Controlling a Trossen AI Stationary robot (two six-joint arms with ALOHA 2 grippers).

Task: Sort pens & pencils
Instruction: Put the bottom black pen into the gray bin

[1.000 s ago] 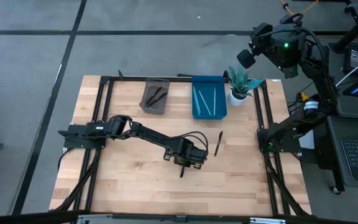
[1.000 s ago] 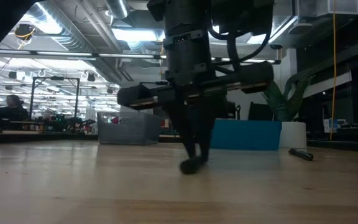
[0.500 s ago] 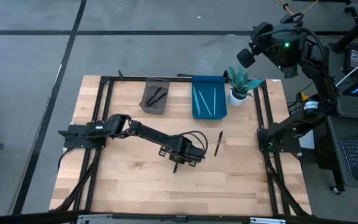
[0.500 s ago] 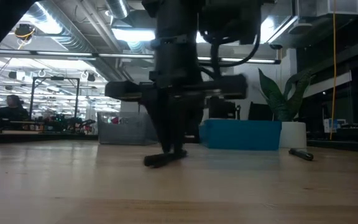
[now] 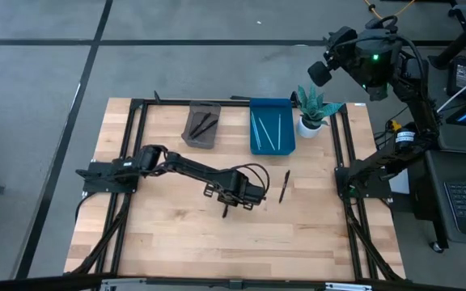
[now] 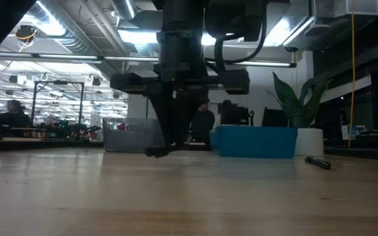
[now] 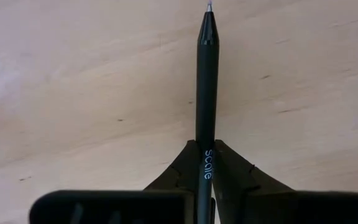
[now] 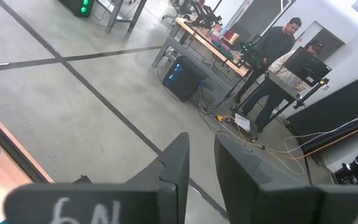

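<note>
Left gripper (image 7: 205, 163) | I've just clamped its fingers onto the slim black pen (image 7: 207, 81) | lifted off table, below-left of blue rectangular tray (image 5: 271, 126) | ready for sorting

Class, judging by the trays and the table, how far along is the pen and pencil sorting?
Done: items already lie in the grey tray and blue tray. In hand: the left claw is shut on a black pen. Left: another pen on the table. The right claw waits off the table.
</note>
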